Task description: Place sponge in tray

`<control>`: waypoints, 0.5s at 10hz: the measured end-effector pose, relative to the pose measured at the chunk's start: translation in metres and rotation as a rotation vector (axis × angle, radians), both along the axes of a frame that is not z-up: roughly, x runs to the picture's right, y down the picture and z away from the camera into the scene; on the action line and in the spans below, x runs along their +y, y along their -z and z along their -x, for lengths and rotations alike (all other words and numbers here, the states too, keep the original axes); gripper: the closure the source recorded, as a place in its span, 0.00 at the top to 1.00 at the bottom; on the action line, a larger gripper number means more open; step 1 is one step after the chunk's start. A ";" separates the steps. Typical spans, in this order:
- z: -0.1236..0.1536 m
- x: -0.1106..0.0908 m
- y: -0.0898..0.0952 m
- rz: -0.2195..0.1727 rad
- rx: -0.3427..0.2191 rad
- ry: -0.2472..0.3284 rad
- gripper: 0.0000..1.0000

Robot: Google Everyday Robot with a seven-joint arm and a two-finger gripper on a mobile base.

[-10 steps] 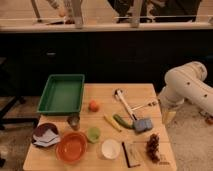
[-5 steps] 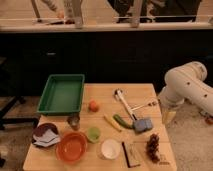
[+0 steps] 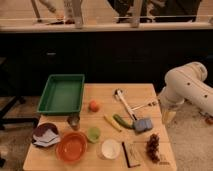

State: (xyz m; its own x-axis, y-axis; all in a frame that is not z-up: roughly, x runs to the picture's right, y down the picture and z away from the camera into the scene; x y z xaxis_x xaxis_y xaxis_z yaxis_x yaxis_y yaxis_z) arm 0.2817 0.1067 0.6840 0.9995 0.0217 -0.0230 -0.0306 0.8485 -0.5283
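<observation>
A large rectangular green plastic tray (image 3: 62, 94) with raised sloping sides sits at the far left corner of the pale wooden bench (image 3: 102, 92), and nothing lies inside it. The small grey-blue soft rectangular sponge (image 3: 142, 125) lies well apart from it, right of the bench's middle, flat on the wood. Just left of the sponge, touching or nearly so, is a short dark green elongated vegetable (image 3: 121, 121), and left of that a thin yellow stick (image 3: 112, 123). A white long-handled spoon (image 3: 125, 103) runs diagonally from the far side toward the sponge.

The robot's thick white arm (image 3: 187, 87) bends in from the right, and its pincer (image 3: 168, 116) hangs well above the bench's right edge, right of the sponge and not touching it. Whether the pincer is open or closed cannot be told.

Between tray and sponge sits a small round orange fruit (image 3: 93, 105). Along the near side stand a small metal cup (image 3: 74, 120), a small green cup (image 3: 93, 134), a white cup (image 3: 110, 148) and a round orange bowl (image 3: 72, 147). A tan rectangular block with a black edge (image 3: 129, 153) lies near the sponge's near side.
</observation>
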 end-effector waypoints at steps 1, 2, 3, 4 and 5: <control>0.000 0.004 -0.002 0.007 -0.047 -0.019 0.80; -0.002 0.008 -0.005 0.015 -0.089 -0.042 0.80; 0.001 0.011 -0.009 0.031 -0.123 -0.049 0.80; 0.002 0.015 -0.013 0.044 -0.132 -0.040 0.80; 0.005 0.016 -0.017 0.053 -0.139 -0.027 0.80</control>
State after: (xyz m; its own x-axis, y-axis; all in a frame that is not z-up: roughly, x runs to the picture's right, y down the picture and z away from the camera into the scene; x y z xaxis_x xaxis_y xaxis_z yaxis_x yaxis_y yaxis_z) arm 0.2766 0.1230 0.7007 0.9922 0.0506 0.1139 0.0240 0.8193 -0.5728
